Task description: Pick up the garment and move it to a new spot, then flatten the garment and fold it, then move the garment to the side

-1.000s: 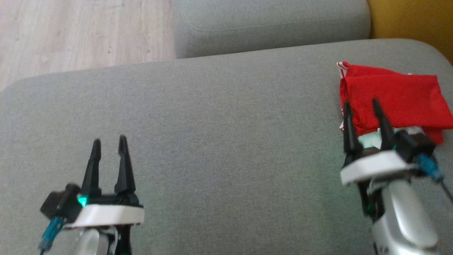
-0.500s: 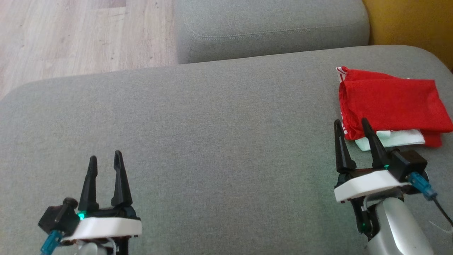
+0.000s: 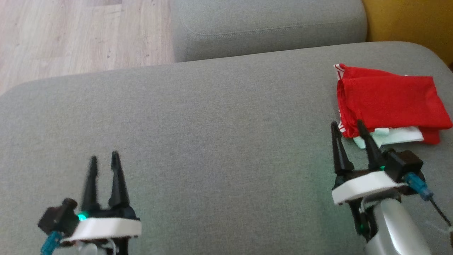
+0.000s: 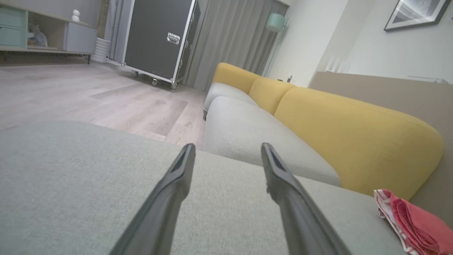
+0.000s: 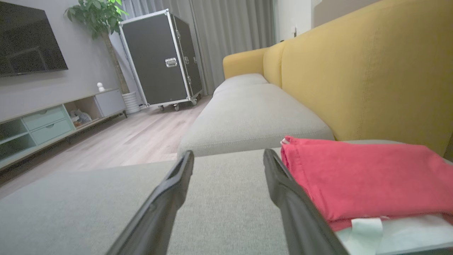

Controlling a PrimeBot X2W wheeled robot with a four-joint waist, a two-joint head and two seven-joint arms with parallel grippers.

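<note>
Folded red garment (image 3: 389,102) lies on the grey seat cushion (image 3: 212,117), far right, close to the cushion's right edge and the yellow backrest (image 3: 407,21). Head view shows a white layer poking out under the red at the near edge. Right wrist view gives it side-on, just beside that claw's right-hand finger; can't tell if they touch. Left wrist view catches the striped hem at its lower right corner. Right claw (image 3: 347,123): fingers spread, nothing between them, tips at the garment's near-left corner. Left claw (image 3: 103,158): fingers spread, empty, over bare cushion, well apart from the garment. Wide bare stretch of cushion between the claws. The far-left edge rounds off to wood floor (image 3: 70,35), and a second grey cushion (image 3: 269,24) sits beyond. Wrist views add a black flight case (image 5: 159,56) across the floor.
</note>
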